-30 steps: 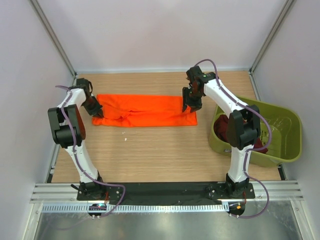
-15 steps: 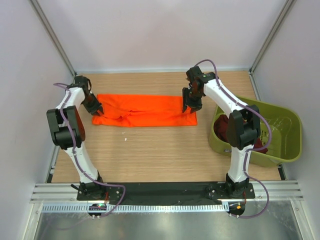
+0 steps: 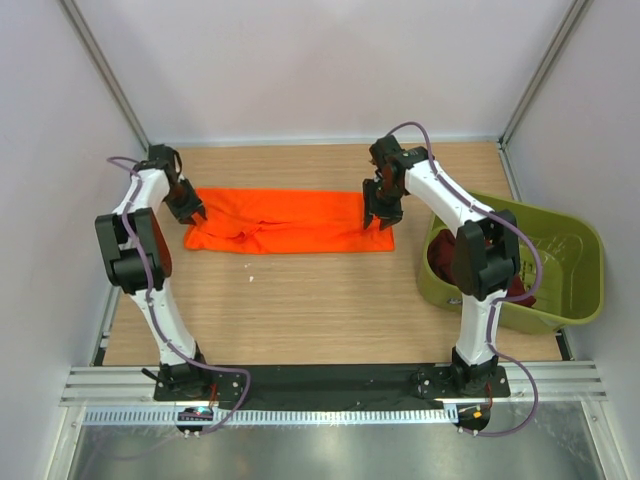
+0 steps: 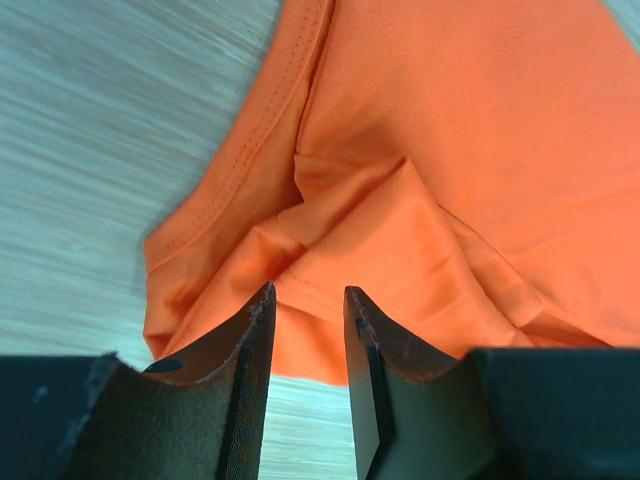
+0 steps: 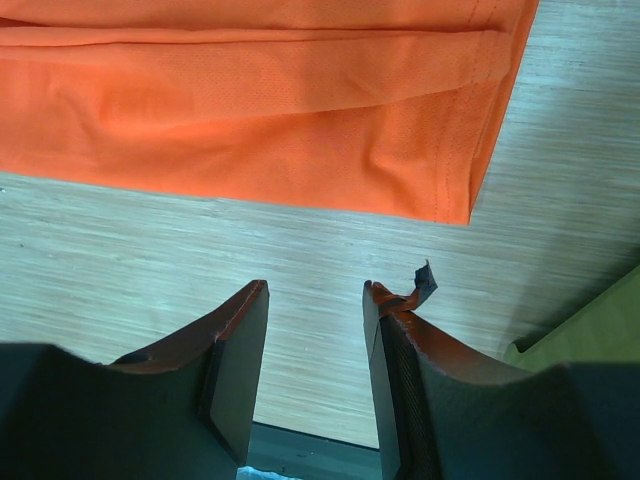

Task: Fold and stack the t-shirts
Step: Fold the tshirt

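Note:
The orange t-shirt (image 3: 285,222) lies on the wooden table as a long band folded lengthwise, rumpled at its left end (image 4: 450,150). My left gripper (image 3: 192,212) hovers at that left end, open; between its fingertips (image 4: 308,292) only table and cloth beyond them show. My right gripper (image 3: 375,222) hangs over the shirt's right end, open and holding nothing, and in the right wrist view its tips (image 5: 315,285) are over bare wood just short of the hem (image 5: 250,110). The maroon t-shirt (image 3: 520,290) lies bunched in the tub, partly hidden by the right arm.
An olive-green plastic tub (image 3: 570,250) sits at the table's right side, its corner (image 5: 600,320) close to my right gripper. White walls close in the table at the left, back and right. A scrap of torn pad sticks off the right finger (image 5: 425,280).
My left gripper has opened, let go of the shirt's left end, and drawn back slightly toward the far left. The right arm has barely moved.

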Motion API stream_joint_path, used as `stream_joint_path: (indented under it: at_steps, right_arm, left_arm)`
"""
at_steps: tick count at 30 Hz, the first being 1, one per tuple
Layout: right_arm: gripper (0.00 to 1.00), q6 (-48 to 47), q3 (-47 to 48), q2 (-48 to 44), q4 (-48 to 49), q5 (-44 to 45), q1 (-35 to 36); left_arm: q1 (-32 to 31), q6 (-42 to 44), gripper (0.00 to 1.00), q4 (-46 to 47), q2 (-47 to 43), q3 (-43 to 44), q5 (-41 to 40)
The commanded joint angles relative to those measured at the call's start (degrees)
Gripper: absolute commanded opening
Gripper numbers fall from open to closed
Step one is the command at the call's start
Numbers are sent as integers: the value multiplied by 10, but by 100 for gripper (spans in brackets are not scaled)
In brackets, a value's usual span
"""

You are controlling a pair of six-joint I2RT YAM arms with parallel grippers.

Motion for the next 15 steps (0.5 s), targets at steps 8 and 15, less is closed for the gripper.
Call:
stream_joint_path:
  at_steps: [8,15]
  right_arm:
    - [49,-6,-6,-37,-3,-1,4]
    - [50,-2,-6,-35,2,-5,5]
  left_arm:
    - [2,38,31,14,37,21,41]
    - [3,31,15,22,18,1,63]
